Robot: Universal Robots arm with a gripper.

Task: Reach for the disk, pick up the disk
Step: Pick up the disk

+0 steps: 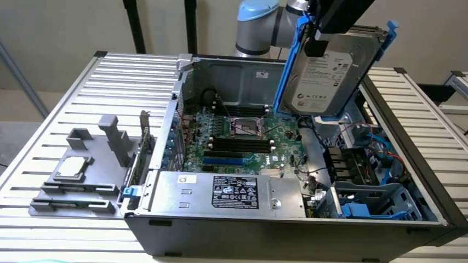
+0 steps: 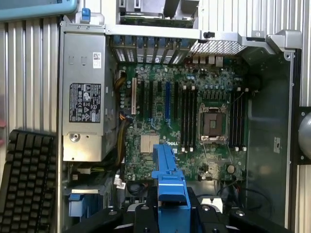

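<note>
We are looking at an open computer case (image 1: 409,219) lying on a slatted metal table (image 1: 139,87), its motherboard (image 1: 241,137) facing up. The gripper (image 1: 325,34) is holding the disk (image 1: 329,76) above the case, its jaws part closed on the disk's top edge, so the disk is hanging upright, clear of the case. The exterior view is showing the disk's white label; the wrist view is showing its blue rail (image 2: 167,177) edge-on between the fingers (image 2: 141,218), plus a keyboard (image 2: 24,184) beside the case.
</note>
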